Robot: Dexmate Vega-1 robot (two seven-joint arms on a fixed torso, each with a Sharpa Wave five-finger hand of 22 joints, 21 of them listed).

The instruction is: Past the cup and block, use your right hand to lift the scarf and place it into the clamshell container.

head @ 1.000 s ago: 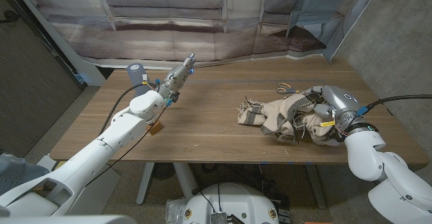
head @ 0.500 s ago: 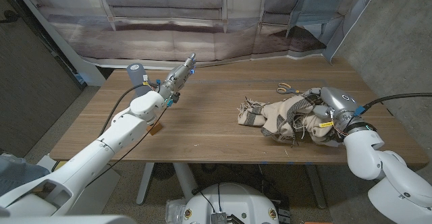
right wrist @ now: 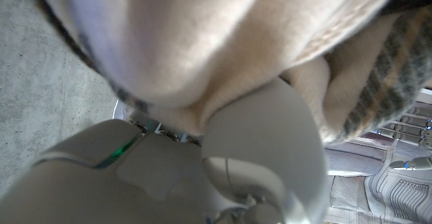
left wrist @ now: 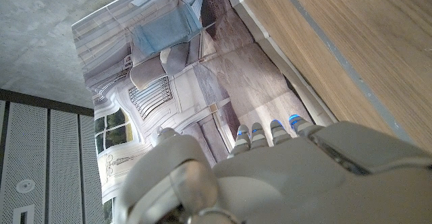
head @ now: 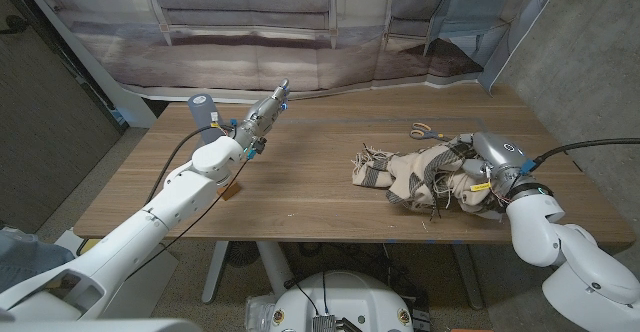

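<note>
The right hand is dug into the near end of the scarf, fabric bunched over it in the right wrist view, so it seems to have hold of a fold, though I can't make out how far the fingers have closed. Most of the scarf trails away from the hand across the table, so a lift could drag the fringe, catch the scissors just beyond, or let the fold slip out. No clamshell container is visible to me, the block shows partly beside the left arm, the cup stands far off by the left hand, which points out with fingers straight, holding nothing.
</note>
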